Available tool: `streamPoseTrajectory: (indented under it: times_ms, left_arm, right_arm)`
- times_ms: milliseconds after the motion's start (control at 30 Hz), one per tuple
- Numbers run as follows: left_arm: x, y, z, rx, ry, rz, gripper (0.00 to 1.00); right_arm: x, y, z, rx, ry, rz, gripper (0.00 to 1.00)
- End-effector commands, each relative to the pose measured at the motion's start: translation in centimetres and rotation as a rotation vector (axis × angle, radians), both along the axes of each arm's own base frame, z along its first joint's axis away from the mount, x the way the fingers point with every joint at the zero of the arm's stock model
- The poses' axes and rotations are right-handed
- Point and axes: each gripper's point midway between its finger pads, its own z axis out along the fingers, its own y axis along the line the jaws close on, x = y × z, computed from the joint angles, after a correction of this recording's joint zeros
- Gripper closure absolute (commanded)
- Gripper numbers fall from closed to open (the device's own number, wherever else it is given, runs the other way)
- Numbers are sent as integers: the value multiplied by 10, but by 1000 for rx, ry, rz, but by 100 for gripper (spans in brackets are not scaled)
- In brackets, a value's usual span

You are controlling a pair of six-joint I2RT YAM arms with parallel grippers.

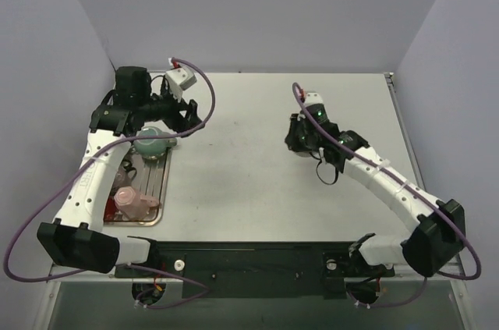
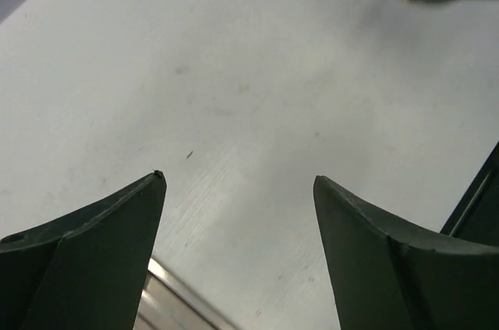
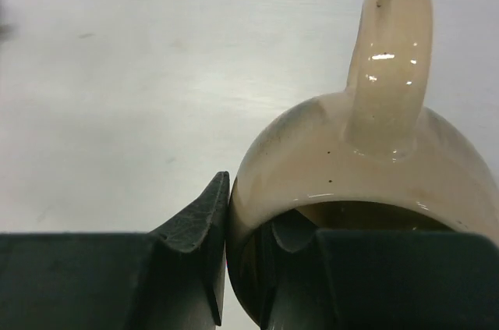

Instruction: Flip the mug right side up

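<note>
Right fingers [image 3: 191, 248] clamped on the mug [image 3: 312, 162], one inside its rim; left fingers [image 2: 93, 244] wide apart above the table [image 2: 234, 72].

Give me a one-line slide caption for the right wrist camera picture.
Right hand pinches the beige mug by its wall, one finger inside, one outside, handle pointing away.

Glossy cream mug [image 3: 312, 154], apparently not upright.

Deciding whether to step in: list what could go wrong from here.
1. The right hand pinches only one stretch of the mug wall, one finger inside; the glossy glaze could slip as it turns.
2. The grip sits to one side of the handle, so the mug may swing and knock the table.
</note>
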Motion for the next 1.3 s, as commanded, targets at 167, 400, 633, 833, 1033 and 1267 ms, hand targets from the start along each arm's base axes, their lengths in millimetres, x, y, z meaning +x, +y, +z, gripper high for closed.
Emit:
streamPoseTrajectory:
  times_ms: [167,400,633,833,1033,1267]
  left_arm:
    - [-80,88,-112,694,163,-302,13]
    - [-121,129,-162,884,319,-459,14]
    - [-124,150,-209,1004,274,-485,14]
    - [-110,160,-229,1089,191,-464,14]
    - [-111,175,-258,1195,195,-482,21]
    - [-111,184,-265,1242,268,-501,72]
  right_arm:
    - [57,-165,-104,-258,336,-387,100]
    - [60,-188,-137,-194,448,-432,100]
    - [55,-200,-142,-134,452,-468,75]
    - [51,-201,-130,-127,438,-475,53]
    - [38,-201,-95,-158,334,-480,32]
    - [23,-188,-61,-165,252,-429,26]
